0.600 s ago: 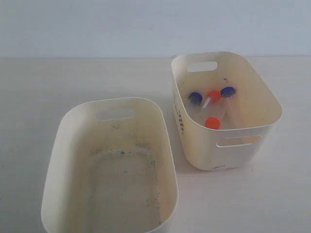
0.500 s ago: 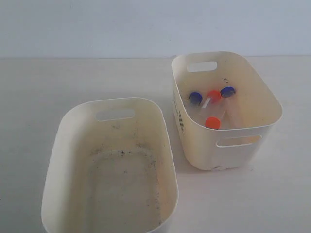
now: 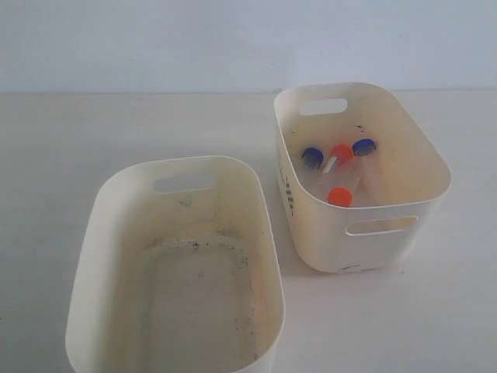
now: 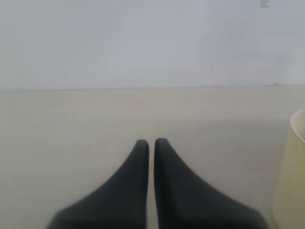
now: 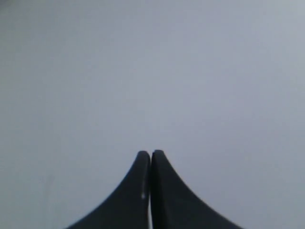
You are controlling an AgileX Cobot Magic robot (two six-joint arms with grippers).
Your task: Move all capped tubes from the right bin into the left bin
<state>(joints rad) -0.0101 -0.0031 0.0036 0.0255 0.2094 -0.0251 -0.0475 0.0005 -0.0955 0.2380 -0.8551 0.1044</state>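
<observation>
Cream-white rounded plastic right bin (image 3: 373, 233) with the black checkered print holds all four clear capped tubes (image 3: 342, 153), their orange-red and dark blue caps clustered on its floor. Speckle-floored cream left bin (image 3: 109, 256) holds none. Left gripper (image 4: 151, 143): fingers a hair apart, empty. Right gripper (image 5: 151, 153): fingers pressed together, empty. Judgement: open the right fingers wide before descending, then take the near orange-capped tube (image 3: 339, 196) across its body, clear of the walls.

Looks like a lab or robot test bench: bare pale tabletop (image 3: 54, 148) against a plain grey-blue wall (image 3: 155, 39), small clear capped tubes (image 3: 339, 196) of the laboratory sample kind lying in the cream plastic right bin (image 3: 365, 245), the speck-smudged left bin (image 3: 89, 241) standing just beside it.
</observation>
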